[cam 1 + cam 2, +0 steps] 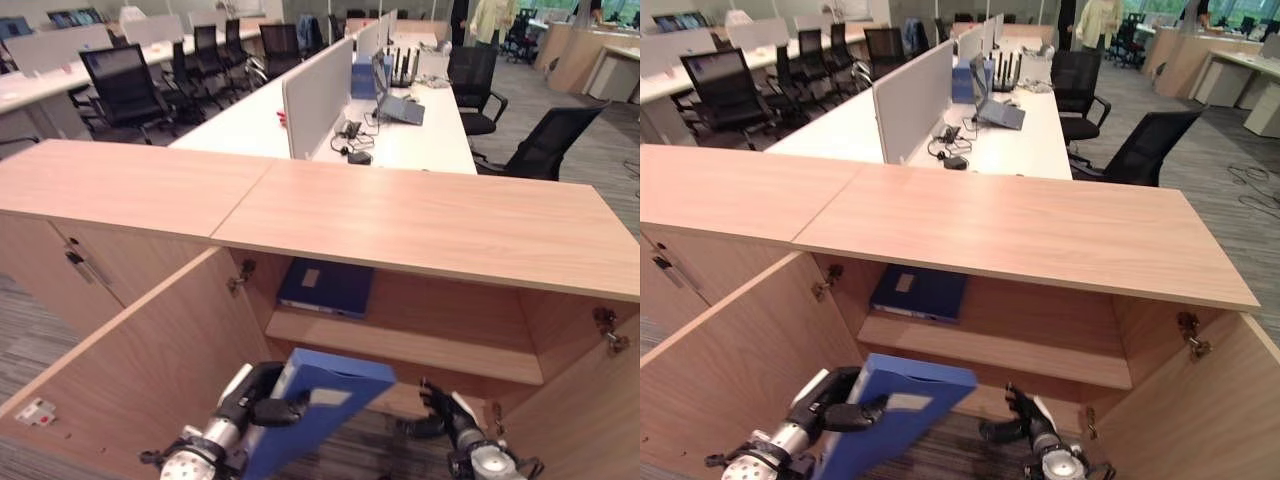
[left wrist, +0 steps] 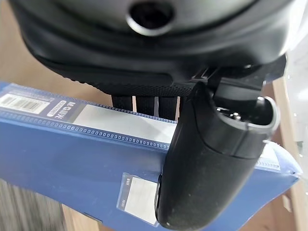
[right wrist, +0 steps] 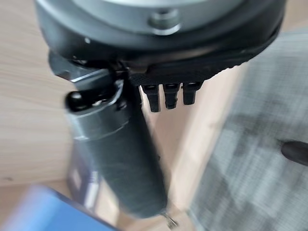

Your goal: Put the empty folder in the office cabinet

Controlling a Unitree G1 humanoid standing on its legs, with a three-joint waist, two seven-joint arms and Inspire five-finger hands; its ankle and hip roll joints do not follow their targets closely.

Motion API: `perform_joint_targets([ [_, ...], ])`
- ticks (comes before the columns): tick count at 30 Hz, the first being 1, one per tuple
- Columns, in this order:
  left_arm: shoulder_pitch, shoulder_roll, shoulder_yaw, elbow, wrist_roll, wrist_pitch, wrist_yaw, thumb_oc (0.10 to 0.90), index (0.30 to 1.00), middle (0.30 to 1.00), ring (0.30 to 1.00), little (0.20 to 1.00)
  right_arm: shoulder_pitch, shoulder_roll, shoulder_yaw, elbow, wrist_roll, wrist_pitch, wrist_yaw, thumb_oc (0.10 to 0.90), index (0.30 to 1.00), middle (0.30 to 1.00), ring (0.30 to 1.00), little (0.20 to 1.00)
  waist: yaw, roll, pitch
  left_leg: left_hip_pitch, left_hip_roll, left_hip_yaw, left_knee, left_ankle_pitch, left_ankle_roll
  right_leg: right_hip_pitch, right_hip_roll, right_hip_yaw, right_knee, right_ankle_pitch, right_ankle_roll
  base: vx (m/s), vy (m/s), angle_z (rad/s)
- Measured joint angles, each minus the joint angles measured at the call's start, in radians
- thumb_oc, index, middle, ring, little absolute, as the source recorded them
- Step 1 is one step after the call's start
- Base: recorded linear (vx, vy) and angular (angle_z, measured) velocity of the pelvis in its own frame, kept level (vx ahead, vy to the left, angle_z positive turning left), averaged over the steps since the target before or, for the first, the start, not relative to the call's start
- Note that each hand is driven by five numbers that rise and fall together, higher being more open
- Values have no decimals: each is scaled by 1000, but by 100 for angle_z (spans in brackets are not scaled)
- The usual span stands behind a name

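A blue folder (image 1: 318, 398) with a white spine label hangs tilted in front of the open office cabinet (image 1: 420, 225), low in its opening. My left hand (image 1: 256, 404) is shut on it, thumb (image 2: 211, 159) pressed across the folder (image 2: 77, 159) and fingers behind it. My right hand (image 1: 446, 412) hovers to the right of the folder near the cabinet floor, apart from it, open and holding nothing; the right wrist view shows its thumb (image 3: 115, 154) extended over bare wood. A second blue folder (image 1: 326, 287) lies flat on the cabinet's inner shelf (image 1: 420, 348).
Both cabinet doors stand wide open, the left door (image 1: 140, 370) and the right door (image 1: 590, 410) flanking my arms. A closed cabinet (image 1: 90, 262) adjoins on the left. Behind are white desks (image 1: 420, 140) with a divider, a laptop, black chairs (image 1: 545, 145), and a person (image 1: 492, 20) far back.
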Motion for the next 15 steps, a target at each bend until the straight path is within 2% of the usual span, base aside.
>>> perform_joint_targets([
  [4, -54, -11, 26, 0, 17, -3, 37, 400, 300, 300, 300, 300, -12, -48, -2, -37, -8, 7, 8, 800, 900, 900, 900, 900, 0, -2, 7, -1, 0, 4, 0, -1, 2, -1, -1, 0, 0, -2, 2, -3, -2, -3],
  [8, -95, -55, 26, 0, 16, -8, 37, 400, 300, 300, 300, 300, -15, -70, 29, -136, -7, 4, 35, 800, 900, 900, 900, 900, -2, 23, 22, 3, 0, 15, 0, -1, 3, 0, 0, 1, 0, 3, 7, -8, -7, -6],
  [10, -123, -86, 22, 0, 15, -11, 38, 400, 300, 300, 300, 300, -28, -73, 60, -164, -4, -2, 59, 800, 900, 900, 900, 900, 0, 28, 25, 5, 2, 12, 0, -1, 2, 2, 3, 0, 0, 7, 1, -6, -4, 3],
  [15, -169, -86, -15, -1, 15, -25, 37, 400, 300, 300, 300, 300, -67, -64, 119, -169, -3, -20, 99, 800, 900, 900, 900, 900, 2, 28, 25, 5, 5, 10, 0, -1, 1, 4, 5, 0, 0, 2, 5, -3, -2, 1],
])
